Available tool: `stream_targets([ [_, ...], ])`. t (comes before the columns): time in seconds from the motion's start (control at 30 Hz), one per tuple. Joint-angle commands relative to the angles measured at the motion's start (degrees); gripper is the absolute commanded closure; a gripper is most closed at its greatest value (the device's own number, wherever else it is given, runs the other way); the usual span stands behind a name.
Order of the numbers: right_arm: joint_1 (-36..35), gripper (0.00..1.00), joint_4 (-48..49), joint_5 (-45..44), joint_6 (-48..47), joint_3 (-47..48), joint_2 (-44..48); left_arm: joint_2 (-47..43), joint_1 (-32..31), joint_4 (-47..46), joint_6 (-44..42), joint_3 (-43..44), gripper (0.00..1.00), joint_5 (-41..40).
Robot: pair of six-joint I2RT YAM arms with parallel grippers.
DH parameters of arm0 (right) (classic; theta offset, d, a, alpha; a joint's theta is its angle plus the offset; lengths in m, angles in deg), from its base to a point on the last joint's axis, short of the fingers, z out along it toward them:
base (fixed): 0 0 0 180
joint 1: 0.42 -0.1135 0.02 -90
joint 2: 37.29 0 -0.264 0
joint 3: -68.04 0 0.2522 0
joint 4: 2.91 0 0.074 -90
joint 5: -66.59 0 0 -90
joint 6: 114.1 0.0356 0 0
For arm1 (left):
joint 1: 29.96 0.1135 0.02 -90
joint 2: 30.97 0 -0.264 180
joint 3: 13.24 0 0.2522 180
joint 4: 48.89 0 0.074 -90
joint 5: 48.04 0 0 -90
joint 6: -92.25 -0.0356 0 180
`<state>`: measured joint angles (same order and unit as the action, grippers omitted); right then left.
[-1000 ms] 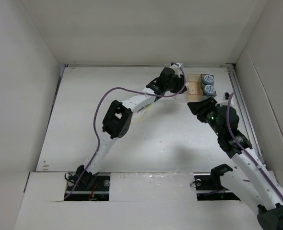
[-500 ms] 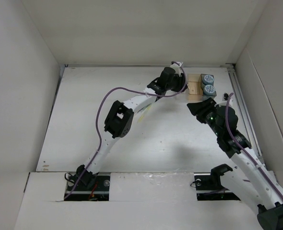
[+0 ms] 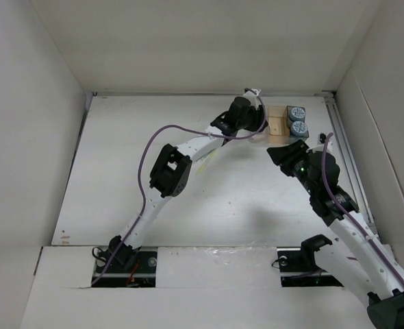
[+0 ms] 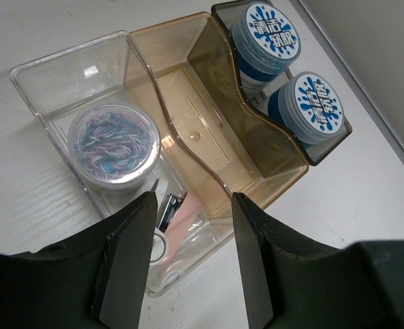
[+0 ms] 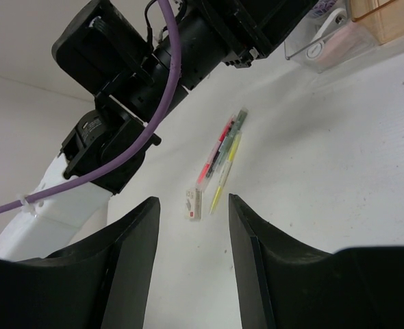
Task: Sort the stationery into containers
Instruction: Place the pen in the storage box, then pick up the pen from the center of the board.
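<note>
The organiser tray (image 4: 137,42) stands at the far right of the table (image 3: 279,123). Its clear section holds a purplish round pot (image 4: 113,145), a small clipper (image 4: 166,209) and a pink item. The tan middle section (image 4: 195,130) is empty. The dark grey section holds two blue tubs (image 4: 274,31). My left gripper (image 4: 193,200) hovers open and empty just above the clear section's near end (image 3: 258,123). My right gripper (image 5: 192,200) is open and empty, above the table (image 3: 277,152). Red, dark and yellow-green pens (image 5: 222,154) and a small beige block (image 5: 194,203) lie ahead of it.
The left arm (image 5: 154,62) reaches across above the pens, partly hiding them in the top view (image 3: 203,166). White walls enclose the table on three sides. A metal rail (image 3: 346,157) runs along the right edge.
My left gripper has shifted slightly right, closer to the organiser. The right arm has barely moved.
</note>
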<state>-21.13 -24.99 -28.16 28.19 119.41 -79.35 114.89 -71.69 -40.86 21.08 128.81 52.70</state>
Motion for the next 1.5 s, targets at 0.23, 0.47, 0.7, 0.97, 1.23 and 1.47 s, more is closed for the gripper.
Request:
stream_targets([
  [0.23,0.31,0.49,3.04,-0.87,0.18,0.10,0.32,-15.06,0.08,-6.29,-0.90,-11.54,0.51,-5.72],
  [0.47,0.32,0.78,3.04,-0.17,0.18,0.10,0.32,-32.82,0.08,-9.47,-1.60,-31.77,0.43,-15.12],
  [0.7,0.32,0.99,3.04,0.36,-0.35,0.10,0.84,-54.25,3.93,-2.71,6.03,-60.40,0.42,-32.79],
  [0.97,0.32,0.66,3.04,1.94,-0.35,0.63,-0.74,-60.97,4.47,5.82,15.00,-78.27,0.40,-36.32],
  [1.23,0.32,0.59,3.04,1.94,-0.35,0.63,-0.74,-56.57,3.95,6.35,12.72,-79.33,0.35,-32.89],
  [1.47,0.32,0.59,3.04,2.47,-0.35,0.63,-0.74,-53.32,3.94,5.30,11.58,-78.64,0.45,-34.64],
])
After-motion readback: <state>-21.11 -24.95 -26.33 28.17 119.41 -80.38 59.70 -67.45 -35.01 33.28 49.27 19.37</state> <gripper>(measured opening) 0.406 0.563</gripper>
